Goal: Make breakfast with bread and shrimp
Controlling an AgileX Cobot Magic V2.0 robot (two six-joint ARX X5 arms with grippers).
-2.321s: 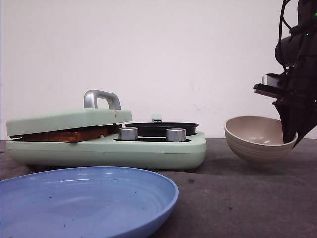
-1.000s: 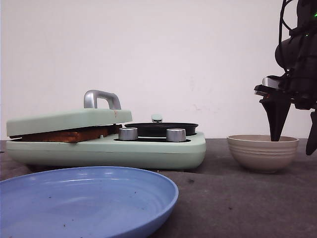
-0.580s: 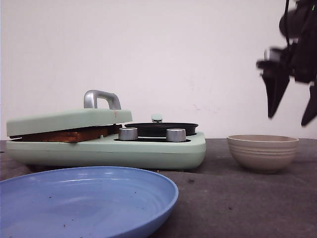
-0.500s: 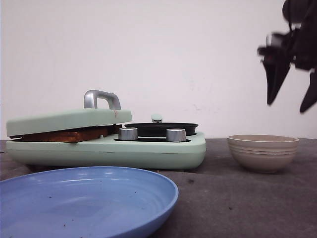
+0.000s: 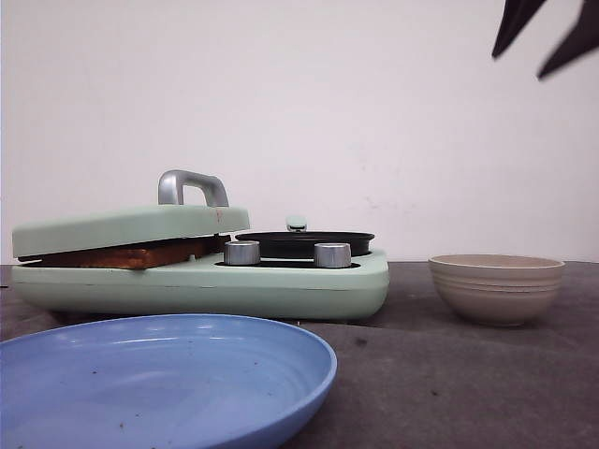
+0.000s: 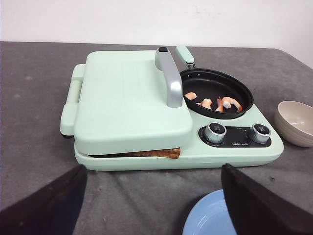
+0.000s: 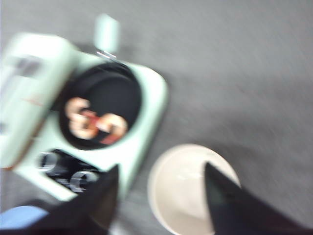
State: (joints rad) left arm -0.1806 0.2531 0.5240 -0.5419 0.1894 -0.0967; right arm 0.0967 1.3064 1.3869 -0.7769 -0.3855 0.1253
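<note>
**Front view first: closed sandwich press, pan of shrimp, both grippers empty**

Front view: a pale green breakfast cooker [image 5: 201, 281] of smooth, rounded plastic sits on a dark grey, cloth-like table [image 5: 449, 374]. Its flat lid [image 5: 131, 227], with a curved silver handle [image 5: 192, 185], rests slightly tilted on the bread [image 5: 131, 254], whose brown toasted edge shows in the gap under the lid. Beside the lid sits a shallow black pan [image 5: 304, 243], with two silver knobs [image 5: 241, 252] in front of it. A glossy blue plate [image 5: 159, 383] fills the near foreground, partly blocking the cooker's base. A ribbed beige bowl [image 5: 496, 287] stands upright to the right, apart from the cooker. High in the upper right corner, the right gripper [image 5: 547, 37] shows only two dark fingertips, spread apart, holding nothing.

Left wrist view: the lid covers the bread [image 6: 146, 153], leaving one crust edge visible. Several small orange-pink shrimp [image 6: 215, 102] lie inside the round pan [image 6: 217, 93]. The bowl [image 6: 296, 122] and a slice of the plate [image 6: 210, 218] sit at the edges. The left gripper [image 6: 151, 205] has its dark fingers wide apart, gripping nothing, above the table.

Right wrist view: the picture is blurred. The shrimp [image 7: 98, 122] lie in the pan [image 7: 100, 110], with the bowl [image 7: 188, 188] beside the cooker [image 7: 142, 142]. The right gripper's fingers [image 7: 95, 200] stand well apart and empty.
</note>
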